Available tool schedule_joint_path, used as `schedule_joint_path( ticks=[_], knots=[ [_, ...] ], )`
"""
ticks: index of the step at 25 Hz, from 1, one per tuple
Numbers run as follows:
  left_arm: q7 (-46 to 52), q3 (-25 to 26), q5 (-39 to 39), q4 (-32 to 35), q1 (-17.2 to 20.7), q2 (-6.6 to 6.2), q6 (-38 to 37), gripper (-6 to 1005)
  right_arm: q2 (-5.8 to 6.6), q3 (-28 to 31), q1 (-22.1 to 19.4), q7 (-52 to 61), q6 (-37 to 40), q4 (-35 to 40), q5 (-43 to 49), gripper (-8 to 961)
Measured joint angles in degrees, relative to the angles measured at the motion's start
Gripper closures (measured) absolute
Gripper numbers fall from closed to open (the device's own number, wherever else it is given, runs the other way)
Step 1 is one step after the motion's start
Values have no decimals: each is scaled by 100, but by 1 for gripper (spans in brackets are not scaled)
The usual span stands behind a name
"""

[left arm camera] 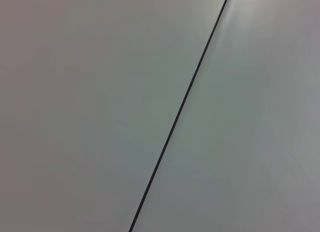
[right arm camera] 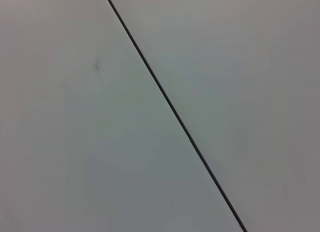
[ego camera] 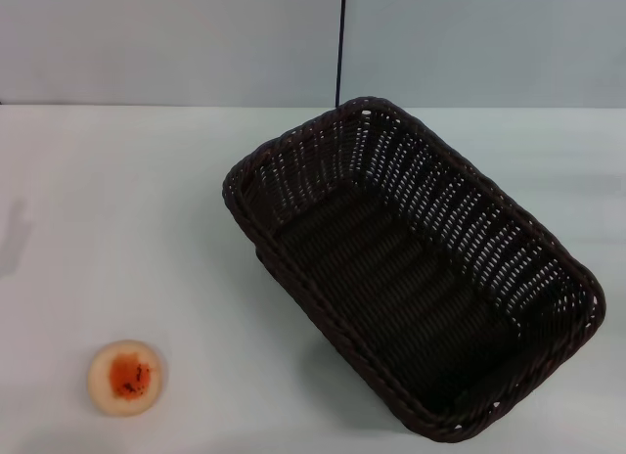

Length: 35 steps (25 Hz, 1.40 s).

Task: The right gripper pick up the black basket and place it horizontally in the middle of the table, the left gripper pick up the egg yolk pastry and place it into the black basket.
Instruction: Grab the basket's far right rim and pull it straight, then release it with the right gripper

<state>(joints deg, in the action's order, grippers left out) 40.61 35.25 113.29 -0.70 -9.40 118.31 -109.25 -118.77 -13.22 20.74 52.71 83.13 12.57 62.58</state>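
The black basket (ego camera: 416, 263) lies on the white table (ego camera: 127, 200), right of the middle, turned diagonally with one short end toward the far middle and the other toward the near right. It is empty. The egg yolk pastry (ego camera: 124, 377) sits on the table at the near left, well apart from the basket. Neither gripper shows in any view. Both wrist views show only a plain pale wall with a thin dark seam.
The table's far edge meets a pale wall (ego camera: 176, 43) with a thin dark vertical seam (ego camera: 340, 43) behind the basket. A faint shadow (ego camera: 15, 234) falls on the table at the far left.
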Motion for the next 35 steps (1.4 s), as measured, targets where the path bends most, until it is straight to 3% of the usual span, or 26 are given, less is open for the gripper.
schedule_joint_path(
  ticks=[1,7,10,13,14,15,18,19,20,21,22,24,29,35],
  knots=[
    [0,0,0,0,0,0,0,184,-5,-2,-5,-12,0,-7,0,461],
    [0,0,0,-8,-6,-1,0,184,8,-159,-28,22,21,19,49,359],
    [0,0,5,-9,-12,-2,1,184,38,-476,-48,369,56,312,284,354],
    [0,-7,11,-9,-20,-2,0,184,77,-785,-66,1276,77,1042,897,349],
    [0,-17,12,-8,-24,-2,1,184,140,-998,-47,2064,101,1613,1488,347],
    [0,-17,12,-8,-24,-2,1,184,140,-998,-47,2064,101,1613,1488,345],
    [1,-26,19,-9,-26,-2,0,184,294,-1337,64,3457,269,2505,2484,340],
    [3,-30,27,-8,-26,-2,1,184,422,-1468,251,4527,592,3180,3379,339],
    [3,-30,27,-8,-26,-2,1,184,422,-1468,251,4527,592,3180,3379,337],
    [3,-34,32,-8,-24,-2,6,184,527,-1488,462,5289,923,3688,4095,335],
    [3,-34,32,-8,-24,-2,6,184,527,-1488,462,5289,923,3688,4095,334],
    [4,-37,35,-10,-20,-2,16,184,676,-1487,889,6350,1674,4464,5220,330],
    [6,-45,36,-9,-3,-1,49,184,718,-1729,1407,7339,2182,5186,6038,322],
    [8,-54,35,-7,0,3,71,184,749,-2512,1820,7665,2272,5222,6568,312]
  ],
)
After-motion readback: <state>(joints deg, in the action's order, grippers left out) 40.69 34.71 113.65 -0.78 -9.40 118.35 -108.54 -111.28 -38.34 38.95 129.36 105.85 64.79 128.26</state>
